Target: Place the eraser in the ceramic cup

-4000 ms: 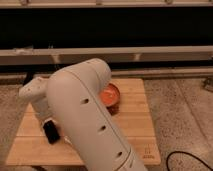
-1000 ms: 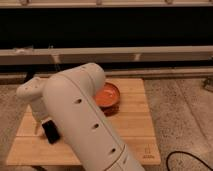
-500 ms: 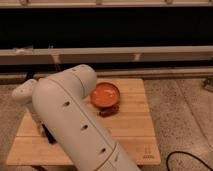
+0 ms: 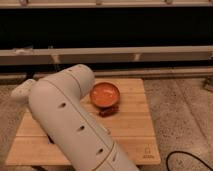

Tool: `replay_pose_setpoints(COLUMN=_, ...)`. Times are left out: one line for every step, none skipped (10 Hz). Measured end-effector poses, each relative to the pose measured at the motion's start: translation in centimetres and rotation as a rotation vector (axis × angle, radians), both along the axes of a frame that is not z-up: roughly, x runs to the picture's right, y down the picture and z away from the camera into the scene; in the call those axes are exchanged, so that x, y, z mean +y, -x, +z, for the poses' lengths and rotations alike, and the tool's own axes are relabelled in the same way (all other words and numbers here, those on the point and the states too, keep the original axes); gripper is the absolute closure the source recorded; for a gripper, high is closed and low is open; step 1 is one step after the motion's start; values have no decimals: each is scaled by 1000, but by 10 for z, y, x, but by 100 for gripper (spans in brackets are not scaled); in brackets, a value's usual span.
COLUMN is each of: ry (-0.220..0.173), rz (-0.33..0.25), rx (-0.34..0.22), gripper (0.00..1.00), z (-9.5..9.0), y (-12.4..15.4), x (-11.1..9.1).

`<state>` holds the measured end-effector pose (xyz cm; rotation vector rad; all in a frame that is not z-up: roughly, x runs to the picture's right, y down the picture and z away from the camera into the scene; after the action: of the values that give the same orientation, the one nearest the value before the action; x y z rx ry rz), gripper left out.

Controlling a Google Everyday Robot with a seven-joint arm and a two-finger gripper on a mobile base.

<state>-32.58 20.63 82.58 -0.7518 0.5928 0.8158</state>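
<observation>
My white arm (image 4: 70,120) fills the left half of the camera view and lies across the left side of the wooden table (image 4: 135,132). The gripper is hidden behind the arm, low over the table's left part, and it is shut. Only a small dark bit (image 4: 50,140) peeks out at the arm's left edge; I cannot tell what it is. The eraser and the ceramic cup are both hidden from view. Whether anything is held cannot be seen.
An orange bowl (image 4: 104,93) stands near the table's back middle, with a small dark brown object (image 4: 108,111) just in front of it. A black cable (image 4: 186,159) lies on the speckled floor at the lower right. A dark wall with rails runs behind.
The arm has moved down slightly and covers most of the black shape seen at the table's left. The gripper has gone from open to shut.
</observation>
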Motion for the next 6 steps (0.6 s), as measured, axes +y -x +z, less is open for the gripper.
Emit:
replay_pose_setpoints(ry=-11, rz=6, rx=-6, gripper=100, z=-5, y=1, x=-2)
replay_pose_setpoints(ry=-33, rz=17, rx=-11, gripper=100, z=-12, y=-2, x=-7)
replay_pose_setpoints(ry=-53, rz=29, rx=-17, gripper=100, z=-19, y=-5, x=-13)
replay_pose_setpoints(ry=-76, rz=36, rx=-24, gripper=100, z=-27, y=-6, x=-20)
replay_pose_setpoints(ry=-102, rz=42, rx=-37, gripper=100, z=-40, y=-6, x=-28)
replay_pose_setpoints(ry=-124, rz=48, rx=-50, gripper=100, z=-53, y=-6, x=-35)
